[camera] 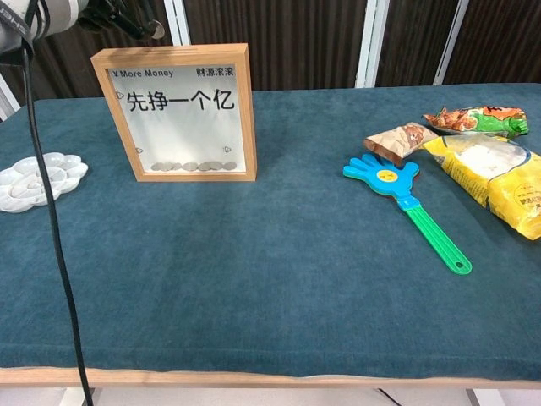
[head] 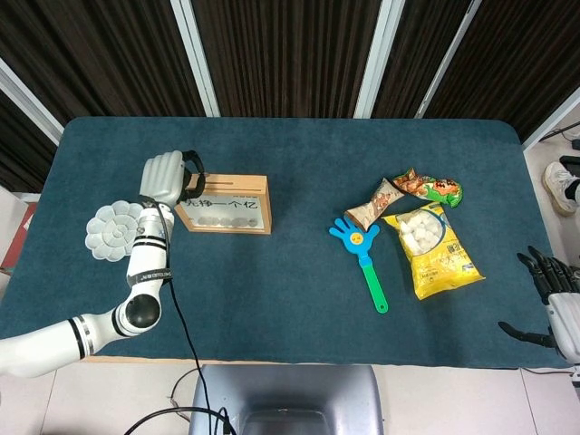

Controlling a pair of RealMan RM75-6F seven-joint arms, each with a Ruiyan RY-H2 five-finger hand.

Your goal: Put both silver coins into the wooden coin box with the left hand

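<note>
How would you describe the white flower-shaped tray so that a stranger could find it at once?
Look at the blue table and go to its left end. There, left of the upright wooden coin box, lies a flat white tray. It alone is white and shaped like a flower with round hollows; the snack bags lie far on the right.

A table (head: 290, 299) covered in dark teal cloth carries everything. At nine o'clock lies a white flower-shaped palette (head: 112, 233); just right of it stands the wooden coin box (camera: 182, 112). Toward three o'clock lie a blue hand clapper (head: 365, 256), a yellow snack bag (head: 429, 249) and two smaller snack packets (head: 410, 193).
</note>
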